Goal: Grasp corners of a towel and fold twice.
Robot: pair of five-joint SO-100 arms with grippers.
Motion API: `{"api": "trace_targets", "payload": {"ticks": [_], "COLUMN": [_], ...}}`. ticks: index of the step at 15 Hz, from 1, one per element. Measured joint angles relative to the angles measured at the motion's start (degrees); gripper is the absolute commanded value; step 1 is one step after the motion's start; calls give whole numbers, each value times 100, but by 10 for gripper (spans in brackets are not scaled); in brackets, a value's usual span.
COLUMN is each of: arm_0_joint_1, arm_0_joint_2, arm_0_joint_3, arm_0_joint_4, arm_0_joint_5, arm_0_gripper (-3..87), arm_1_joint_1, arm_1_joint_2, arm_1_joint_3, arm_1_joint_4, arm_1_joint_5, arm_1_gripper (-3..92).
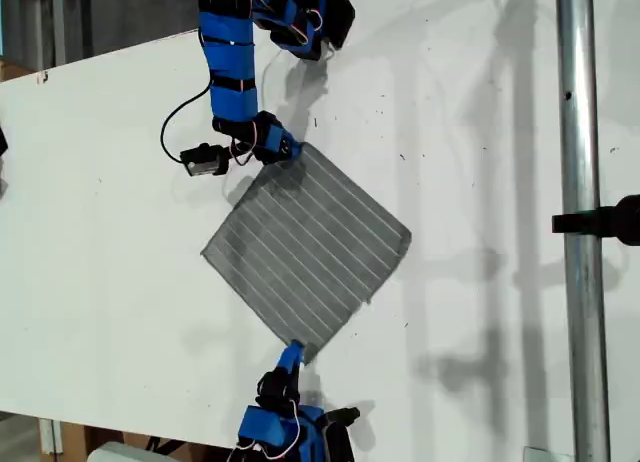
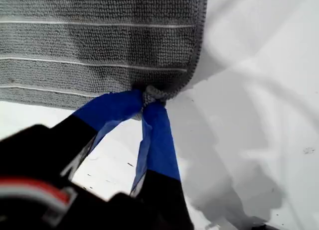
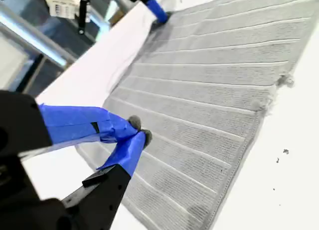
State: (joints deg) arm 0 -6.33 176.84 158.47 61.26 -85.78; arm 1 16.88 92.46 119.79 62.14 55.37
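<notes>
Exterior view: only the top pincer pinches a corner of the towel (image 1: 305, 252).

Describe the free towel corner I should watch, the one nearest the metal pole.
On the white table, the grey striped towel lies as a diamond. Its corner pointing to the exterior view's right, toward the upright metal pole, is the one; the opposite free corner points away.

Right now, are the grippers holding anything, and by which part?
Only one holds the towel, by a corner: my first gripper pinches one corner, my second gripper is empty.
</notes>
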Motion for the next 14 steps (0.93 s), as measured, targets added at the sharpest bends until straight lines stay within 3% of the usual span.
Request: {"api": "trace_targets", "payload": {"ticks": [7, 10, 14], "arm_0_joint_1": [1538, 1731, 1758], "arm_0_joint_2": [-5757, -6697, -6776], "arm_0_joint_3": [-3305, -3841, -3902], "arm_0_joint_4": [-1116, -1626, -1802], "arm_0_joint_5": [-167, 53, 176], "arm_0_gripper": [-29, -29, -29], "arm_1_joint_1": [0, -149, -844], "arm_1_joint_2": [0, 88, -237], "arm_1_joint_3": [0, -114, -844], "arm_1_joint_4": [-9, -79, -88], "arm_1_joint_5": [0, 79, 360], "arm_1_gripper": [-2, -2, -2]}}
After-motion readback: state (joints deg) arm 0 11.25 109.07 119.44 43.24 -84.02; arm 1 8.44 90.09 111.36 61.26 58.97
